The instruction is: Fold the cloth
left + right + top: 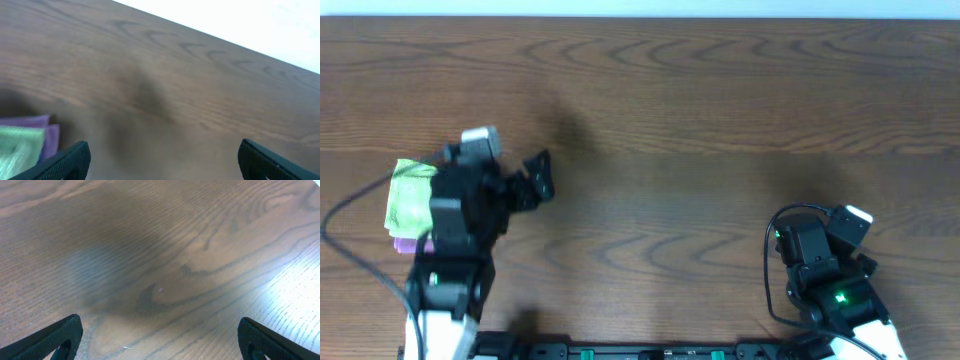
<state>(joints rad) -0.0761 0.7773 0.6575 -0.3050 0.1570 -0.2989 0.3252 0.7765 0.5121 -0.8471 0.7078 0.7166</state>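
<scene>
The cloth (408, 195) is a small folded green bundle at the table's left edge, lying on a purple cloth (410, 243). In the left wrist view the cloth (17, 145) shows at the bottom left corner, with the purple cloth (50, 135) sticking out past it. My left gripper (542, 177) is to the right of that stack and points away from it. It is open (165, 160) with only bare wood between its fingers. My right gripper (160, 340) is open over bare wood at the near right. The right arm (825, 255) is tucked in there.
A dark cable (350, 220) loops across the table left of the left arm. The table's far edge (240, 30) meets a white surface. A black rail (620, 350) runs along the near edge between the two arm bases.
</scene>
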